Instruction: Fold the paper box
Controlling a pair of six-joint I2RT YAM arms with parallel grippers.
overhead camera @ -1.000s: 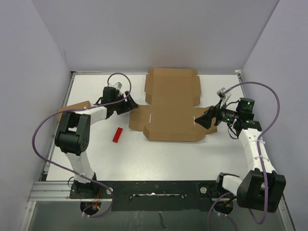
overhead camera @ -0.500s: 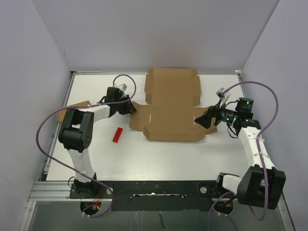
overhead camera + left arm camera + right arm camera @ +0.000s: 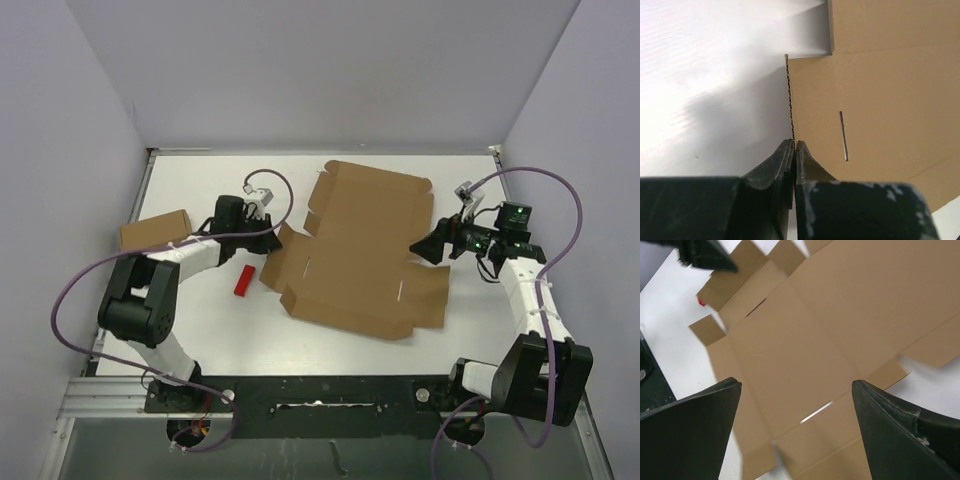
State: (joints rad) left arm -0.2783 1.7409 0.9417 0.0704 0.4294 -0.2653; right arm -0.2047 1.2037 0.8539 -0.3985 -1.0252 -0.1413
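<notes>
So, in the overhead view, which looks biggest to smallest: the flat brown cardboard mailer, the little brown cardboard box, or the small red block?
Largest first:
1. flat brown cardboard mailer
2. little brown cardboard box
3. small red block

Both arms are the same build. The left arm (image 3: 190, 255) and right arm (image 3: 530, 300) have white tube-like links with chunky black joint blocks in between, and they're black at the bases too. Each one drags a long purple cable (image 3: 530, 170) that loops way out to the side. The right arm has a little green light (image 3: 515, 211) lit on its black wrist, and the left wrist carries a small whitish block (image 3: 262, 189). The left hand (image 3: 794, 150) has flat black fingers (image 3: 770, 175) with white scuffs. The right hand (image 3: 428, 246) has dark wedge-shaped fingers, chipped pale near the edges.
</notes>
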